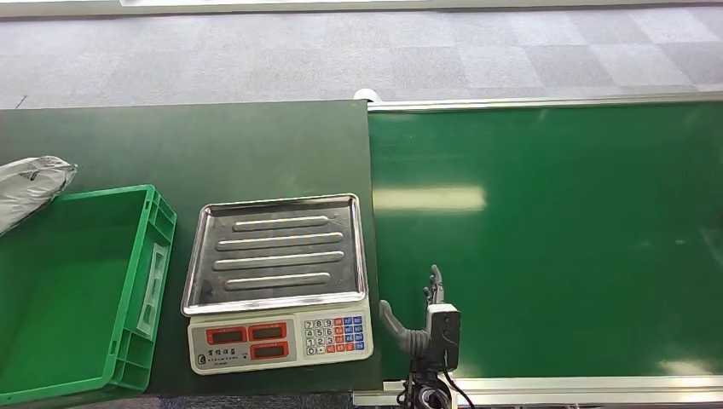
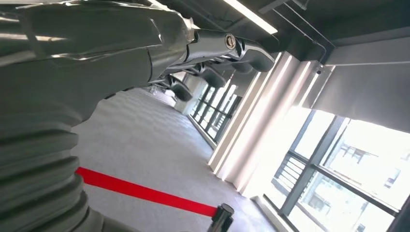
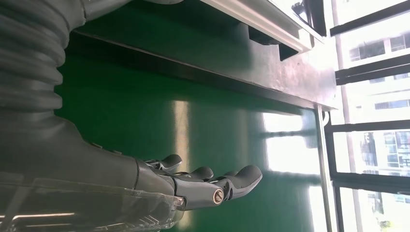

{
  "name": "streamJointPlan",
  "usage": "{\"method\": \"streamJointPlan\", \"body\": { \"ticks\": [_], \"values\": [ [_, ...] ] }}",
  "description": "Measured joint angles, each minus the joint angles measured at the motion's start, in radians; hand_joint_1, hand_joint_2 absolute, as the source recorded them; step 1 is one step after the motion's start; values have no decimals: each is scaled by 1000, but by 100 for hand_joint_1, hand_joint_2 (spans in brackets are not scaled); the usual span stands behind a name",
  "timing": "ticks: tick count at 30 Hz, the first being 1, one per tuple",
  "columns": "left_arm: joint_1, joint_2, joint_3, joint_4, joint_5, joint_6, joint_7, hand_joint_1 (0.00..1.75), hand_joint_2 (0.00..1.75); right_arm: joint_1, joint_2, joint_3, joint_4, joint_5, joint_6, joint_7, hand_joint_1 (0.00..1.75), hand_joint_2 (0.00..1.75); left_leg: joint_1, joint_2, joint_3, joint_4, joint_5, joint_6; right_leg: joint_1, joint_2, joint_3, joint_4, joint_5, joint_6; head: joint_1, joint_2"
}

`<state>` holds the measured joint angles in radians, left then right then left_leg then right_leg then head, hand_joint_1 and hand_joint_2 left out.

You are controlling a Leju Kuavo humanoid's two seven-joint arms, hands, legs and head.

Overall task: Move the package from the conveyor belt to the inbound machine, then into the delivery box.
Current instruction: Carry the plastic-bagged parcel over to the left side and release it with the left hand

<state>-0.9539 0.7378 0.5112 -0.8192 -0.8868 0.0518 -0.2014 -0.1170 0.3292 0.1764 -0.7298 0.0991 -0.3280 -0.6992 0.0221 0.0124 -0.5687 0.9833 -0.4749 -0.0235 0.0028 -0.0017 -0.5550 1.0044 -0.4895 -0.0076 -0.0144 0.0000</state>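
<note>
A grey-white plastic package point(image 1: 30, 187) lies at the far left, against the back rim of the green delivery box point(image 1: 81, 290). The inbound machine is a scale with a steel tray point(image 1: 274, 251) and a keypad, standing on the dark table between the box and the conveyor belt point(image 1: 546, 239). My right hand point(image 1: 426, 319) hovers over the belt's near edge, just right of the scale, fingers straight and thumb apart, holding nothing. In the right wrist view the right hand point(image 3: 208, 183) stretches out over bare green belt. My left hand point(image 2: 145, 48) is raised, fingers extended and empty.
The belt's silver frame point(image 1: 546, 104) runs along its far side, and another rail point(image 1: 546, 390) along the near side. Grey carpet lies beyond the table. In the left wrist view, a red barrier tape point(image 2: 145, 192) on a post and tall windows stand in the room.
</note>
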Motion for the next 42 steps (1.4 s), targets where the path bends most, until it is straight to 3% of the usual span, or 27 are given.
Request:
{"method": "streamJointPlan", "body": {
  "ticks": [22,30,33,35,37,40,42],
  "values": [
    [2,-14,66,34,88,-73,-73,0,175,0,0,-8,0,-3,3,0,0,175,0,1,0,0,0,0,0,1,0,0,0,0,0,0],
    [56,-65,127,-16,276,-250,-177,0,175,-2,1,-9,2,-2,6,0,0,175,0,0,-1,0,0,0,0,0,0,0,0,0,0,0],
    [187,-154,169,-153,510,-360,-261,0,175,-5,1,-8,6,0,3,0,0,175,-3,1,0,0,0,0,-3,1,0,0,0,0,-1,0],
    [339,-278,195,-307,707,-412,-359,0,175,-8,2,-5,10,1,-6,0,0,175,-5,2,2,0,-1,1,-6,2,0,0,0,0,-1,0],
    [519,-442,192,-500,845,-427,-450,0,175,-12,2,4,14,8,-40,0,0,175,-8,7,2,0,-3,3,-9,7,0,0,0,1,-1,0],
    [787,-679,101,-795,910,-344,-494,0,175,-17,-1,31,20,48,-147,0,0,175,-11,15,3,0,-7,7,-11,13,-1,-1,0,4,1,0],
    [912,-772,4,-919,931,-246,-494,0,175,-19,-4,49,25,97,-239,0,0,175,-12,14,2,0,-8,9,-12,13,-1,-2,-1,7,0,0]
  ]
}}
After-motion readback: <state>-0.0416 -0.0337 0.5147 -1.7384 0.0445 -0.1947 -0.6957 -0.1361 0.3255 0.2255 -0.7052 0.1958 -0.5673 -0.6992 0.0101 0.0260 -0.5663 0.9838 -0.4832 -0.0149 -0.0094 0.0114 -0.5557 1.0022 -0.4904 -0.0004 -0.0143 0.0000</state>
